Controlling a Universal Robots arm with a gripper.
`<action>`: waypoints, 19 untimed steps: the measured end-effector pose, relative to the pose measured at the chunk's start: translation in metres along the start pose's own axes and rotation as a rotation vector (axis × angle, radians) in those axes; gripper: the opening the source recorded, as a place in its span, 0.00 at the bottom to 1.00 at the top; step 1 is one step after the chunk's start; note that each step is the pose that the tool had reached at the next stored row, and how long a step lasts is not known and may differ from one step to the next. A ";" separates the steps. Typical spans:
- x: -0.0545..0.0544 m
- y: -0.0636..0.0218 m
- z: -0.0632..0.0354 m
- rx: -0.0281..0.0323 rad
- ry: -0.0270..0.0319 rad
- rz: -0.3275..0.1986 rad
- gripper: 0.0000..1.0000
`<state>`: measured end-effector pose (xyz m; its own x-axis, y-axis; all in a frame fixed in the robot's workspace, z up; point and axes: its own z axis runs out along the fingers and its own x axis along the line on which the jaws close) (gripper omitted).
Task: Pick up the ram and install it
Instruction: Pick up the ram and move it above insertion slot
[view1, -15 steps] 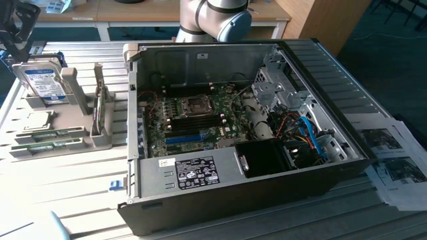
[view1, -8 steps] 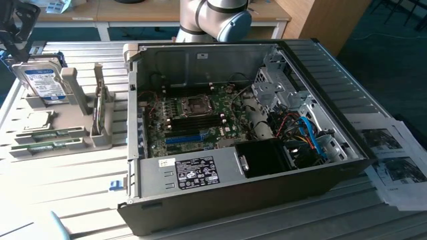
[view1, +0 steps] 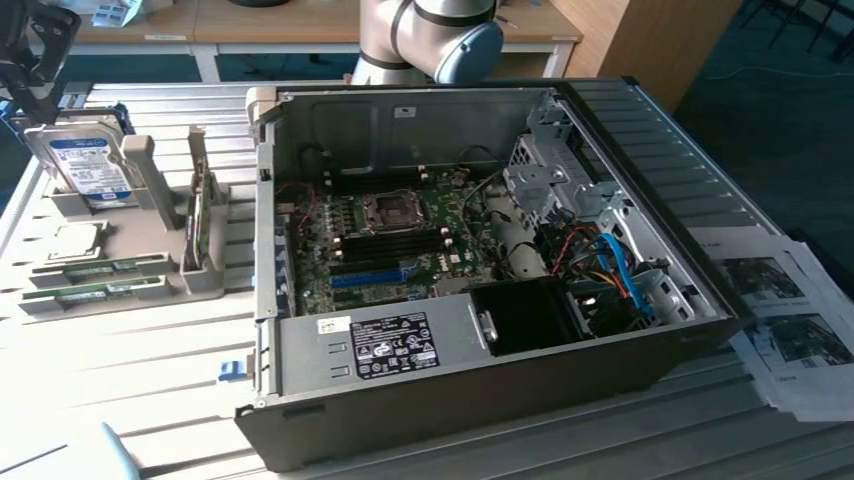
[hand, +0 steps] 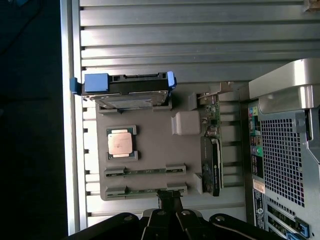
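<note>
The end effector (hand: 169, 197) hangs clenched, holding nothing, over the ram (hand: 142, 192). The stick lies cradled in the grey holder (hand: 150, 145) by its end clips, probably so its long edges stay free for grasping.

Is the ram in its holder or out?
In. Both ram sticks stand on edge in their slots on the grey holder.

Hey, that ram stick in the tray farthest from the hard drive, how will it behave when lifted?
The ram stick is a thin flat board, so probably light and stiff. Bare green circuitry suggests it is fragile. Seated between grey end clips, it likely won't slide.
</note>
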<state>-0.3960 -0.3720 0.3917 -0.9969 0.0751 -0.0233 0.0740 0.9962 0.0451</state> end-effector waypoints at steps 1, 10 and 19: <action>0.000 0.0000 0.0000 0.0000 0.0000 0.000 0.10; 0.000 0.0000 0.0000 -0.0012 0.0024 -0.055 0.10; 0.000 0.0000 0.0003 -0.0011 0.0080 -0.181 0.10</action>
<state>-0.3960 -0.3720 0.3914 -0.9942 -0.1054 -0.0231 -0.1063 0.9934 0.0419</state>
